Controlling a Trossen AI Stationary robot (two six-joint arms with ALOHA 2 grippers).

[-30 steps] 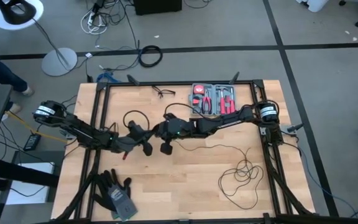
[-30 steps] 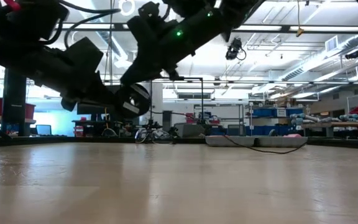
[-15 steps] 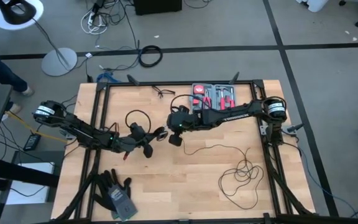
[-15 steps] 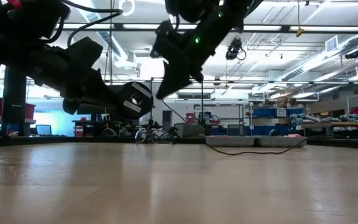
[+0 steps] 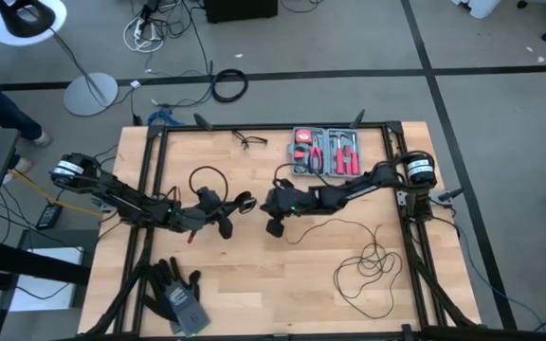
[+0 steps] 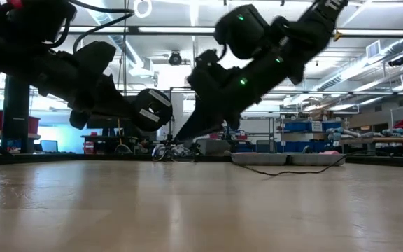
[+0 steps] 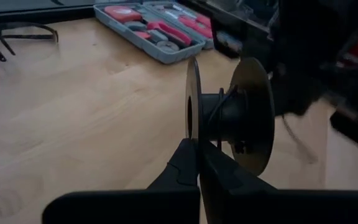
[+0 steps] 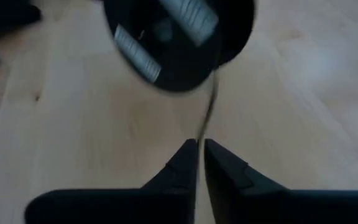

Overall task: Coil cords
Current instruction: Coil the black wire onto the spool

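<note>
From above I count two arms, one thin cord (image 5: 363, 260) looped loosely on the table's (image 5: 282, 294) right half, one tool case (image 5: 327, 152). Low down, one spool (image 6: 154, 110). My left gripper (image 7: 197, 155) is clamped on that spool's flange. My right gripper (image 8: 199, 154) has its fingers barely parted around the cord.

Bright overhead light, blurred wrist views
</note>
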